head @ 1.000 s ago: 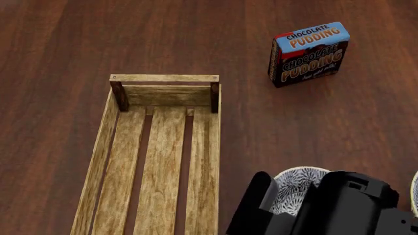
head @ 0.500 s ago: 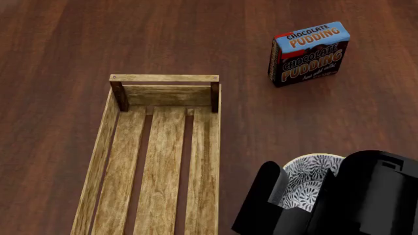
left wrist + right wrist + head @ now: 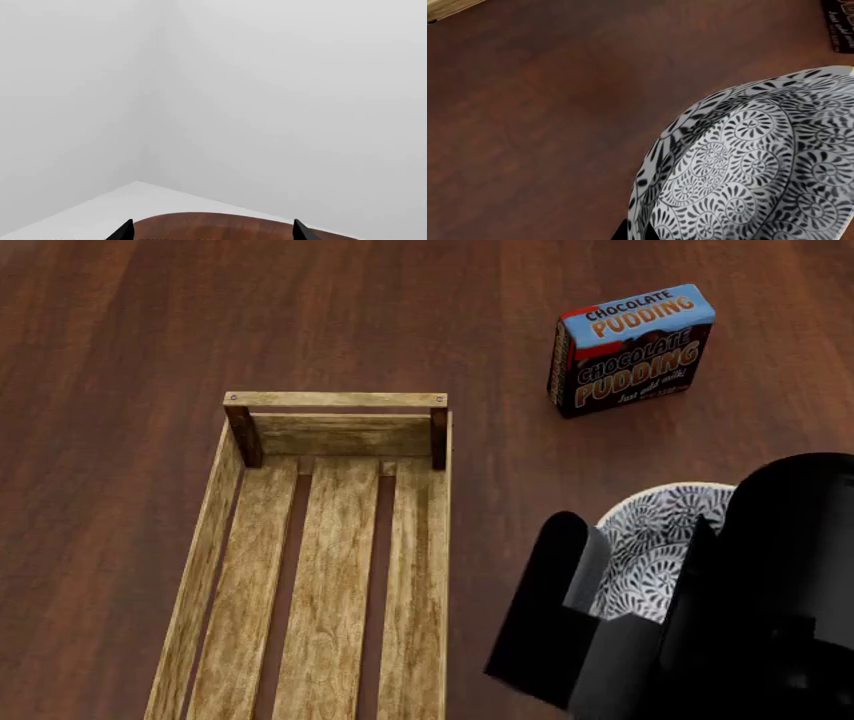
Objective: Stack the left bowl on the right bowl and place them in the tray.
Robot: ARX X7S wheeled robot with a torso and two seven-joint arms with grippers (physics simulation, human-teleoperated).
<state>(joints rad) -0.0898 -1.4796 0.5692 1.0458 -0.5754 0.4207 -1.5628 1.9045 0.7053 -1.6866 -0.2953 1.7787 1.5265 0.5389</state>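
Right tool (image 3: 627, 585) pinched one patterned bowl (image 3: 661, 540) beside the tray (image 3: 214, 540), head and right wrist views showed bowl interior, left tool (image 3: 210, 235) tips spread, one pudding box (image 3: 630, 348), bench (image 3: 134, 340).

The dark reddish-brown wood-grain surface (image 3: 160, 320) carries 2 visible items. A long, light-brown wooden tray (image 3: 207, 540) with a slatted bottom, low plank sides and darker corner posts lies flat on it at the left, running out of the head view's lower edge. A chocolate pudding box (image 3: 630, 348), black with a light-blue top face, stands upright at the far right, well apart from the tray.
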